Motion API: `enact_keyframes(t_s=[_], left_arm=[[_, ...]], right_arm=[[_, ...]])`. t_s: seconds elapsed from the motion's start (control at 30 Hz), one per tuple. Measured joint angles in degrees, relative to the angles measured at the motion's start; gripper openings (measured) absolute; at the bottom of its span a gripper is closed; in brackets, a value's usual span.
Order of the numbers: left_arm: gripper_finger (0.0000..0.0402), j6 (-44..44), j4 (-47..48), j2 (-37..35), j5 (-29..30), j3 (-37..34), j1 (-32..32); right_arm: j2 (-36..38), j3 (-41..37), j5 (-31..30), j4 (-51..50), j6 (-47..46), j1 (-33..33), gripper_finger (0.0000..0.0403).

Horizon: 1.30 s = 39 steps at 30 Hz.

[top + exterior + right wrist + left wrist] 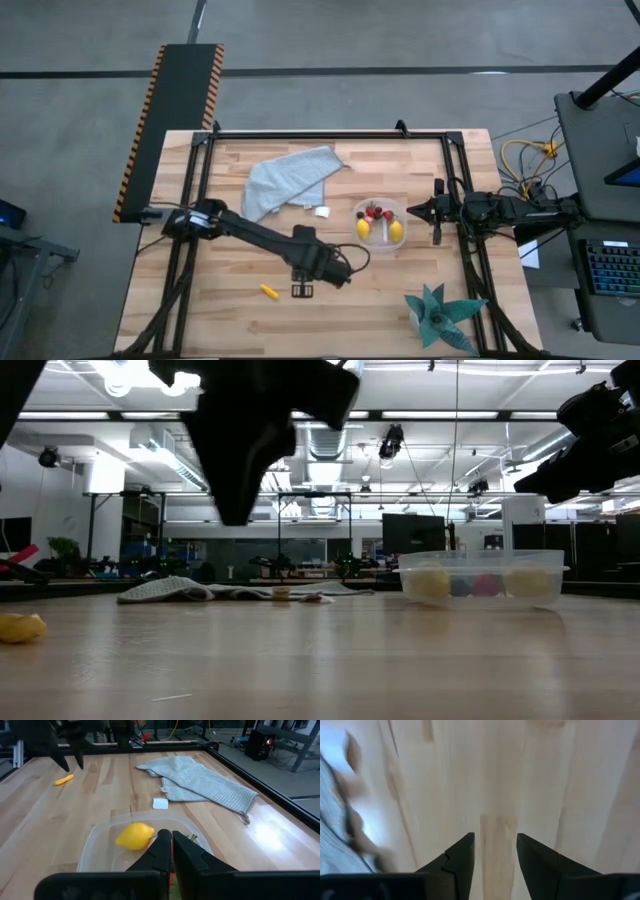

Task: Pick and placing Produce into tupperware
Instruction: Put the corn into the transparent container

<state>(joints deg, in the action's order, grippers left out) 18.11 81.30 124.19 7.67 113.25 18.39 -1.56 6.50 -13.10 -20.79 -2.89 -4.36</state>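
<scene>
- Left gripper (pixel 495 852) hangs over bare table (pixel 200 310), fingers apart, empty.
- Right gripper (pixel 167 845), pinched together, hides part of the tupperware (pixel 100 845).
- Stick (pixel 269 292) lies outside.

No readable writing, label, brand, number or sign appeared in any of the views.
</scene>
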Motion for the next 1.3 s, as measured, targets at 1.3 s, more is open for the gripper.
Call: enact_keyframes(t_s=[1.3], left_arm=[[0.0237,1.07,-9.26,-6.04,-8.83,-22.66,13.12]], right_arm=[[-0.02,0.0,0.0,0.04,0.32,0.0,0.0009]])
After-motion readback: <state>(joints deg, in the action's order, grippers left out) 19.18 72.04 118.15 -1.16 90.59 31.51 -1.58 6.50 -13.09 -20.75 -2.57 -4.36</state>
